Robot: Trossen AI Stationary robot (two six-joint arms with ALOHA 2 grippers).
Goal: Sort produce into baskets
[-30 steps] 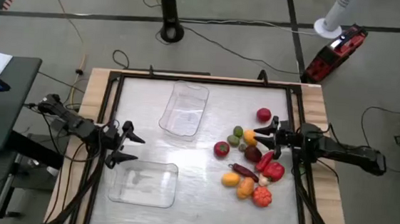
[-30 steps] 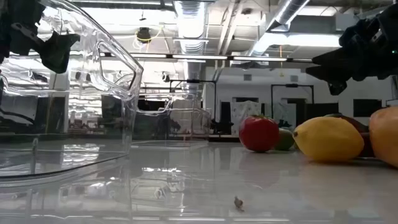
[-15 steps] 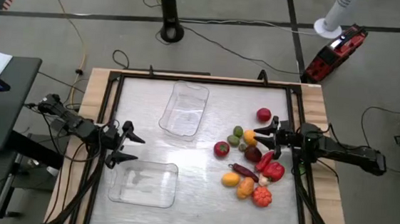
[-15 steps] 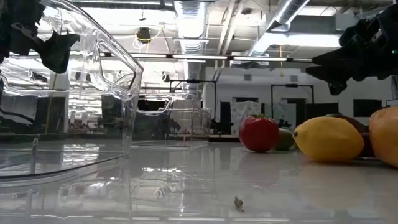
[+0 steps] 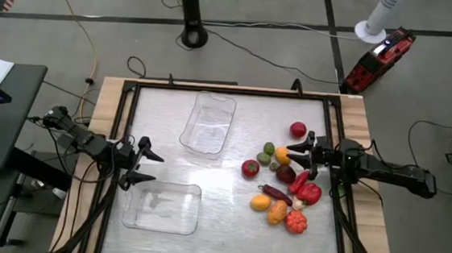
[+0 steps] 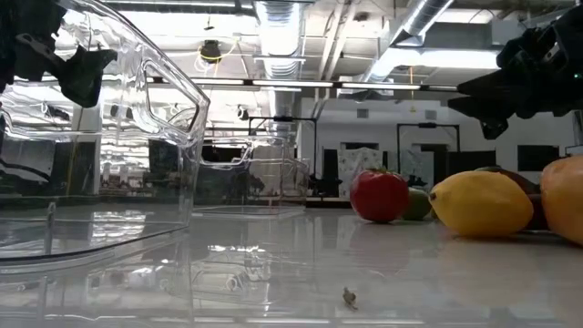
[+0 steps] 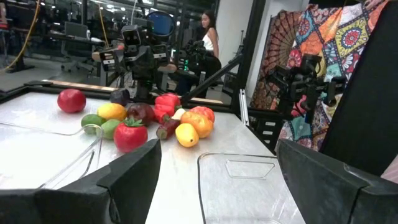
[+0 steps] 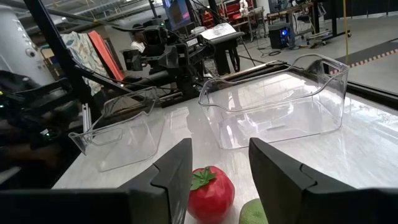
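Right wrist, your view: fingers (image 8: pixel 174 180) apart.
Tomato (image 8: pixel 209 190) between them; two clear trays (image 8: pixel 283 102) beyond.

White table (image 5: pixel 227 215), two baskets (image 5: pixel 208 123), produce (image 5: pixel 284 184)

Low view's edge crops the orange produce piece (image 6: pixel 567 199).

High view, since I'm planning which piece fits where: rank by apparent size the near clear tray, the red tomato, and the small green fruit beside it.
1. Near clear tray, by far the largest.
2. Red tomato.
3. Small green fruit, a little smaller than the tomato.
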